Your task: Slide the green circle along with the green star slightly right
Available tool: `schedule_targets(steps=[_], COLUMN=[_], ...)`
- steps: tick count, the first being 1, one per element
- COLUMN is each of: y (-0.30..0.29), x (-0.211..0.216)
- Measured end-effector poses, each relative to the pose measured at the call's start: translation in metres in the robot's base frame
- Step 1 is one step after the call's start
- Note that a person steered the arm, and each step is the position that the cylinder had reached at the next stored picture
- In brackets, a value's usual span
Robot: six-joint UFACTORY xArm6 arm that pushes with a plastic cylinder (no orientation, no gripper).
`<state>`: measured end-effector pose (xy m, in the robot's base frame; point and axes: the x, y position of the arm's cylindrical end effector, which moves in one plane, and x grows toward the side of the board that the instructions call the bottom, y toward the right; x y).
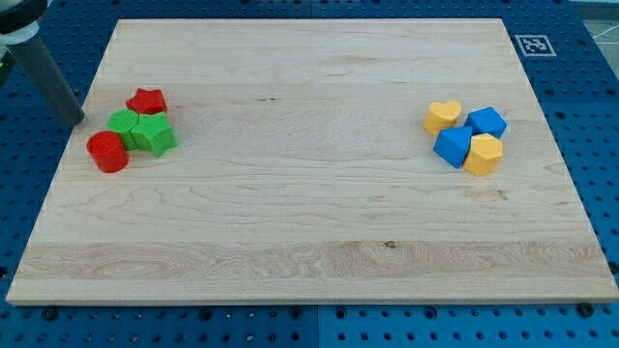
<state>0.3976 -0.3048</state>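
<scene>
A green circle [123, 123] and a green star [154, 135] lie touching each other near the board's left edge. A red star [147, 101] sits just above them and a red circle [107, 152] just below-left; all four are bunched together. My tip [76, 120] rests at the board's left edge, a short way left of the green circle and apart from it.
A second cluster lies at the view's right: a yellow heart [443, 116], a blue block [486, 122], another blue block [452, 147] and a yellow block [483, 154]. The wooden board [309, 222] sits on a blue pegboard. A marker tag [534, 44] is at top right.
</scene>
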Motion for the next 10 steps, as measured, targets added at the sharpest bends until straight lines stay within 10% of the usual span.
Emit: schedule_targets(steps=[3, 10], y=[0.010, 0.110], x=[0.067, 0.028])
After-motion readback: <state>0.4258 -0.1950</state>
